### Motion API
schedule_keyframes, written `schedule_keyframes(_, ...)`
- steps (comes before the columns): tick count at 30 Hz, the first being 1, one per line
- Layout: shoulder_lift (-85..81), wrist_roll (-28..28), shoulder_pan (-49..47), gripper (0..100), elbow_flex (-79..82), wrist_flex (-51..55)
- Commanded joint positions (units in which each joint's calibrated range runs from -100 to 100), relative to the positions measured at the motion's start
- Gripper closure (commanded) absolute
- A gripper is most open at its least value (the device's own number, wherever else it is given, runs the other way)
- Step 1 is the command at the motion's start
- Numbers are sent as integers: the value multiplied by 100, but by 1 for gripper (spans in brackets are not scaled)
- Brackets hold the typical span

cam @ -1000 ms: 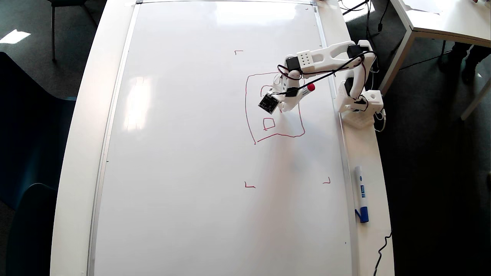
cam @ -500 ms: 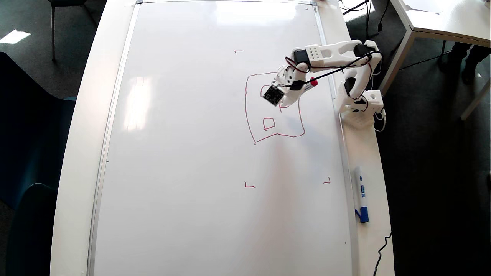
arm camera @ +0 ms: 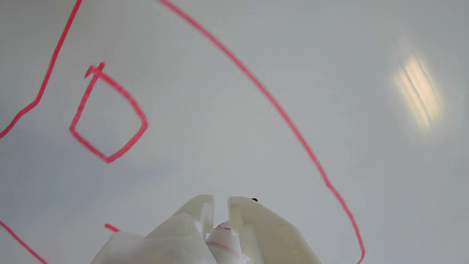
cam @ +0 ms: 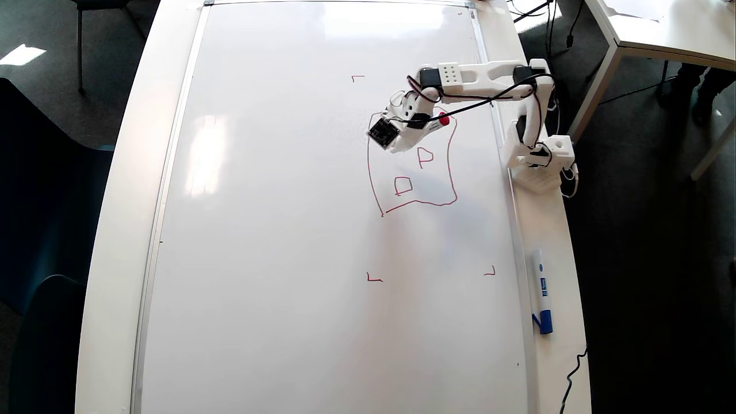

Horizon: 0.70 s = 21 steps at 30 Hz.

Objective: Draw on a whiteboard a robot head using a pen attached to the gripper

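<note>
While the gripper hangs over the upper-left corner of the robot head in the overhead view, its jaws pinch the pen, red end toward the arm's base. Wrist view: white fingers nearly together w/ the pen's barrel wedged between. Drawing sits on the right part of the whiteboard; two small boxes inside the outline. Blue-capped marker lies off the board's right edge.
</note>
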Motion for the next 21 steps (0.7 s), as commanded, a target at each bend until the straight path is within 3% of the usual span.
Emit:
schedule_keyframes(1,362,25,14,99,-630,-50)
schedule_keyframes(21,1721,25,-376,99,-2264,-59)
